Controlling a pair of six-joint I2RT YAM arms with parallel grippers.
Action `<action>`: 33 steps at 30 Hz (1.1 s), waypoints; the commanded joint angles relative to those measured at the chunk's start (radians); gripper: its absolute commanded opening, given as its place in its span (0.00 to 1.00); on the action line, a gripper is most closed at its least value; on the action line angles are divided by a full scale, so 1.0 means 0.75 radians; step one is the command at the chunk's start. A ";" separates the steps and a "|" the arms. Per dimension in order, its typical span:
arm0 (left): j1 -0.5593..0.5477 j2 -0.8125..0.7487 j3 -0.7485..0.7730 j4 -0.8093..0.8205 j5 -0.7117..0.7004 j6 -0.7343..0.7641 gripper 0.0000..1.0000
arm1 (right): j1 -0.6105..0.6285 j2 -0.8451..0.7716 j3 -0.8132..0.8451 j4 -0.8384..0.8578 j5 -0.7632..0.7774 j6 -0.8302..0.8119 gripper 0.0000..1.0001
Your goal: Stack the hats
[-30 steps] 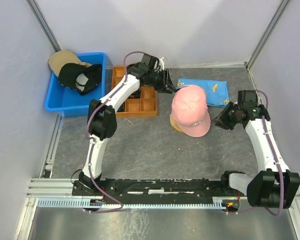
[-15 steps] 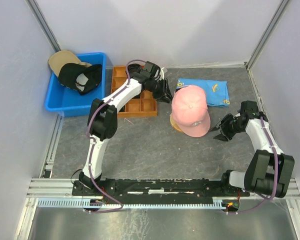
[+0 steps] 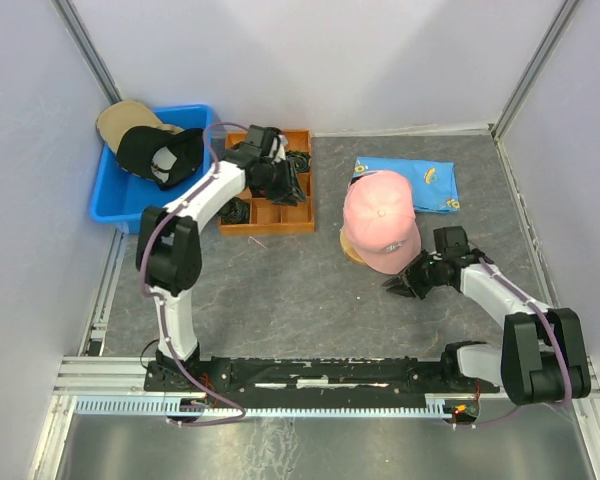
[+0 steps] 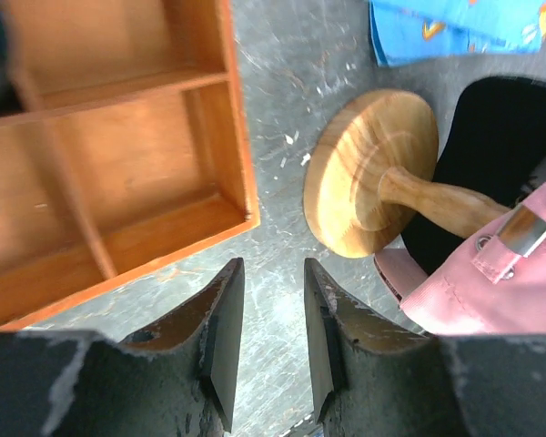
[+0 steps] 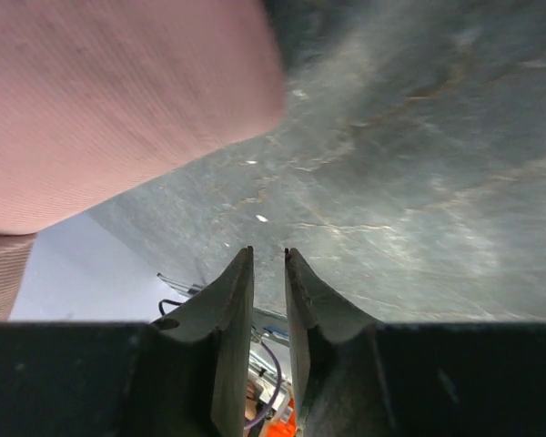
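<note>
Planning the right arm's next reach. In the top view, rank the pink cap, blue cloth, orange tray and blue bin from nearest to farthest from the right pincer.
From the right pincer:
1. Pink cap, just beyond it.
2. Blue cloth, behind the cap.
3. Orange tray, centre-left.
4. Blue bin, far left.

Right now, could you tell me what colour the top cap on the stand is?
The cap is pink; top external view.

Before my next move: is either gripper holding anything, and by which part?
Nothing. The left gripper and right gripper are both empty, jaws apart.
</note>
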 commanded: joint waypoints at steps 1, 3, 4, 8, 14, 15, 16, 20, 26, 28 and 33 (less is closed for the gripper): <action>0.031 -0.147 -0.077 0.091 -0.042 -0.048 0.40 | 0.134 -0.012 -0.027 0.362 0.135 0.303 0.28; 0.031 -0.155 -0.101 0.093 -0.034 -0.052 0.40 | 0.185 0.002 -0.048 0.475 0.213 0.373 0.28; 0.031 -0.159 -0.109 0.092 -0.035 -0.053 0.40 | 0.204 0.011 -0.057 0.518 0.251 0.401 0.28; 0.031 -0.184 -0.120 0.095 -0.046 -0.054 0.40 | 0.223 0.084 -0.064 0.620 0.373 0.447 0.25; 0.035 -0.203 -0.109 0.067 -0.059 -0.040 0.40 | 0.215 0.141 0.002 0.559 0.500 0.369 0.25; 0.035 -0.208 -0.111 0.063 -0.064 -0.038 0.40 | 0.206 0.133 0.009 0.538 0.513 0.359 0.25; 0.037 -0.212 -0.116 0.060 -0.065 -0.036 0.40 | 0.192 0.125 0.016 0.525 0.517 0.349 0.25; 0.041 -0.224 -0.131 0.059 -0.069 -0.032 0.40 | 0.088 0.066 0.032 0.476 0.511 0.309 0.26; 0.041 -0.232 -0.138 0.056 -0.064 -0.032 0.40 | -0.132 0.060 0.139 0.384 0.441 0.163 0.26; 0.041 -0.234 -0.134 0.060 -0.047 -0.036 0.40 | -0.185 0.089 0.200 0.352 0.415 0.106 0.26; 0.035 -0.260 -0.093 0.076 0.056 -0.044 0.40 | -0.264 0.161 0.379 0.247 0.356 -0.025 0.28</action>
